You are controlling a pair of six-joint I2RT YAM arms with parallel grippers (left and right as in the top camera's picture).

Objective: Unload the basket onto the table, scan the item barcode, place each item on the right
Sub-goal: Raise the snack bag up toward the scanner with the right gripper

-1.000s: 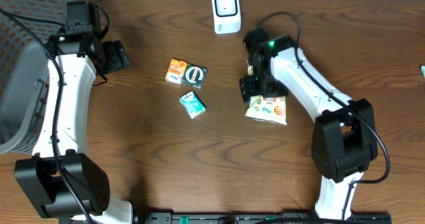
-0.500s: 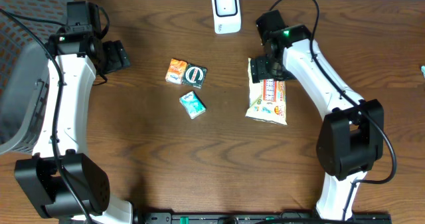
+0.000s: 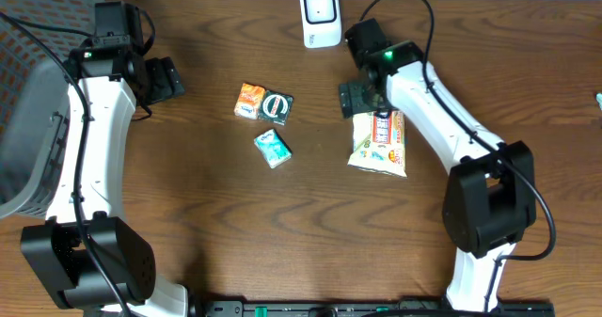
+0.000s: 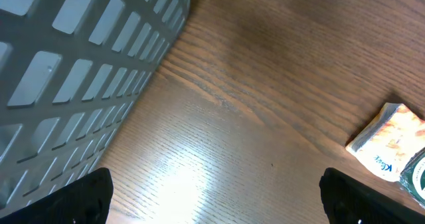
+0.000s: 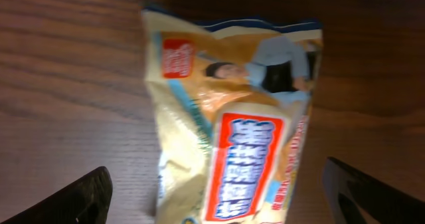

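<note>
The item, a cream snack bag [image 3: 381, 148] with red and blue print, lies flat on the wooden table. The white barcode scanner [image 3: 320, 16] stands at the table's far edge. My right gripper [image 3: 362, 99] hovers over the bag's far end, between bag and scanner. In the right wrist view the snack bag [image 5: 232, 117] fills the middle, and the right gripper [image 5: 219, 192] is open, its fingers wide on either side without touching it. My left gripper [image 3: 167, 80] stays open at the far left, with only bare table between the left gripper's [image 4: 216, 197] fingers.
A grey slatted basket [image 3: 28, 119] stands at the left edge, and this basket [image 4: 80, 71] is close beside the left gripper. Three small packets lie mid-table: orange [image 3: 249, 101], dark [image 3: 276, 106] and teal [image 3: 273, 148].
The right gripper's jaws have spread wider and it has moved from over the bag to the bag's far end. The bag now lies flat and shorter in view. The left arm is still.
</note>
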